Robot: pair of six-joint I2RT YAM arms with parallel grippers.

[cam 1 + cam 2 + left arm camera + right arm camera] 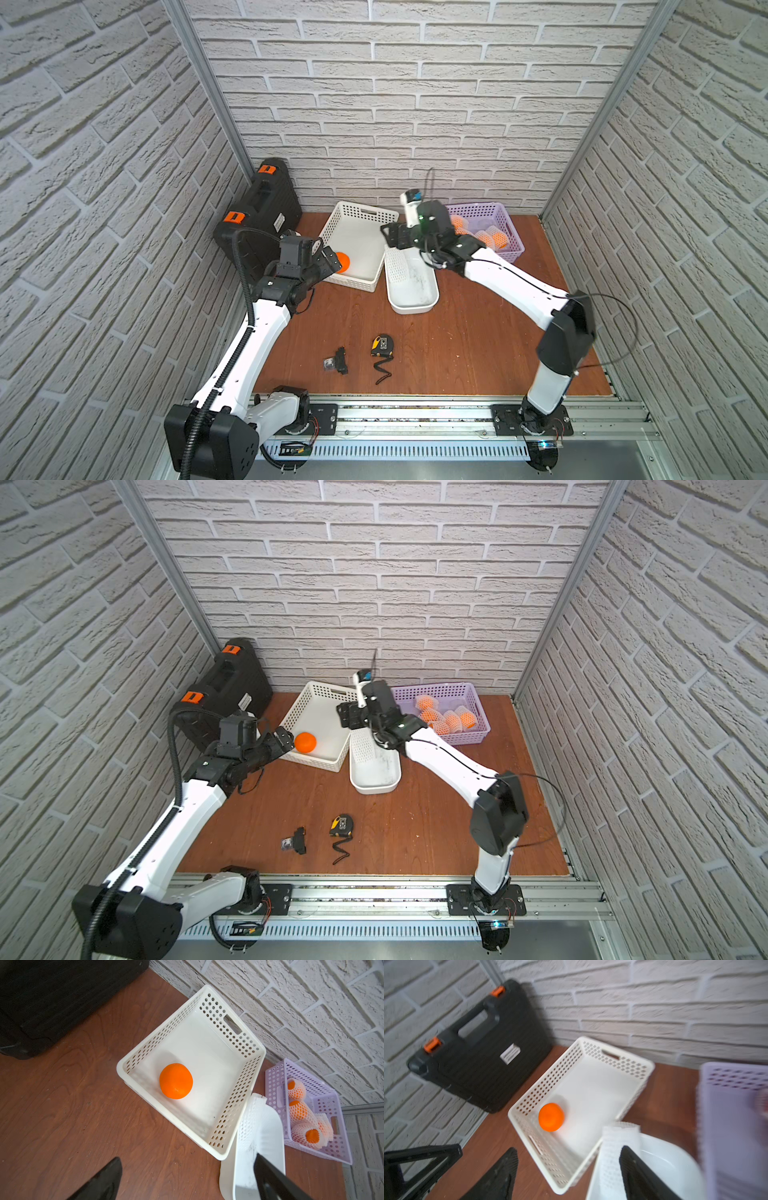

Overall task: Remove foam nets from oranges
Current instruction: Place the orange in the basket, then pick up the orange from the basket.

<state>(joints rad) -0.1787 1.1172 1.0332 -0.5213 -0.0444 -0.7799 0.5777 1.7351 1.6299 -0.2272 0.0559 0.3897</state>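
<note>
Centre frame, we sort fruit from wrapping: round bright orange [305,742] bare in the white perforated plastic basket [328,692], white foam mesh net [362,746] in the white oval tub [374,789]; left jaws and right jaws spread, empty.

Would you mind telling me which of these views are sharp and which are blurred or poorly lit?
Right wrist view: motion-blurred mainly on the right, the black case fairly clear but the purple basket smeared. Left wrist view: crisp on the bare orange, with a soft shadow beside it in the white basket. Both top views: sharp and evenly lit, no glare on the table.
</note>
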